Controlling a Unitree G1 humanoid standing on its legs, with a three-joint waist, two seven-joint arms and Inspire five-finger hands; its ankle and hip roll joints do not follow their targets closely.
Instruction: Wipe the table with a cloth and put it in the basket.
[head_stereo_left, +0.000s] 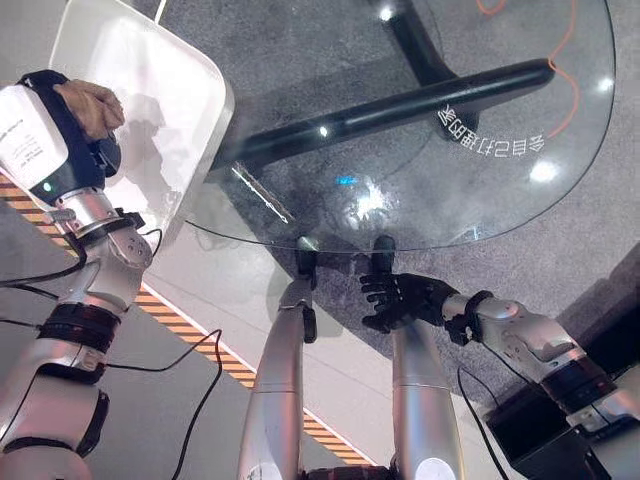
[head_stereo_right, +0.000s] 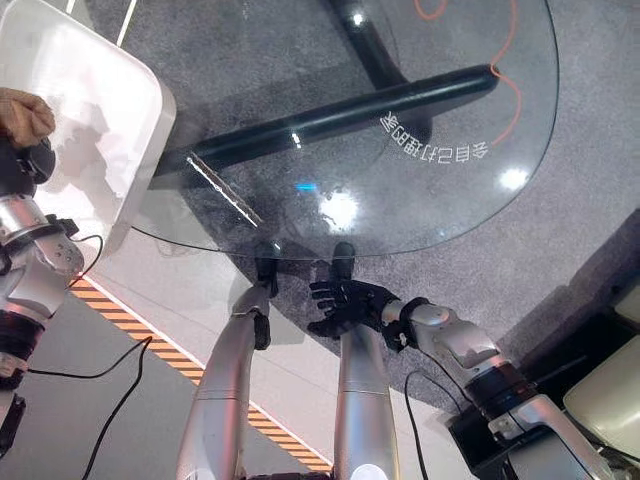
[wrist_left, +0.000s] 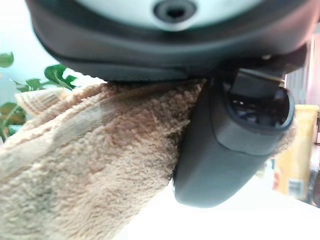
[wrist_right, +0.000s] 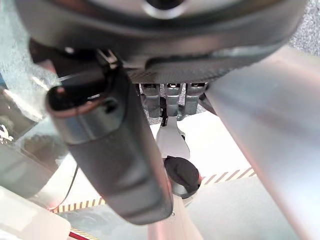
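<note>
Cloth (head_stereo_left: 92, 106), tan and fuzzy, is bunched up in my left hand (head_stereo_left: 70, 125), and I've got that hand raised at the left edge of the head views, over the near side of the white basket (head_stereo_left: 190, 70). From the left wrist view I see the terry pile (wrist_left: 90, 170) pressed against the palm with the dark thumb (wrist_left: 230, 145) clamped across it, so the fingers are wrapped on the cloth, holding it tight. It's in the hand, not in the basket and not on the desk.

Looking at the basket: white, rounded corners, standing on the left part of the desk, its near corner reaching partly over the glass edge in the head views.

I'm seeing the desk (head_stereo_left: 520, 130) as a round glass top, see-through, with a dark crossed base (head_stereo_left: 400, 105) and grey carpet (head_stereo_left: 330, 40) showing beneath it. An orange cord (head_stereo_left: 568, 70) snakes on the carpet under the far side. White lettering (head_stereo_left: 490, 135) sits on the glass.

My right hand (head_stereo_left: 400, 300) is low, below the near rim of the desk, apart from the glass. Its dark fingers are spread and relaxed, holding nothing. A striped orange floor line (head_stereo_left: 190, 325) runs along the tiles on the left.
</note>
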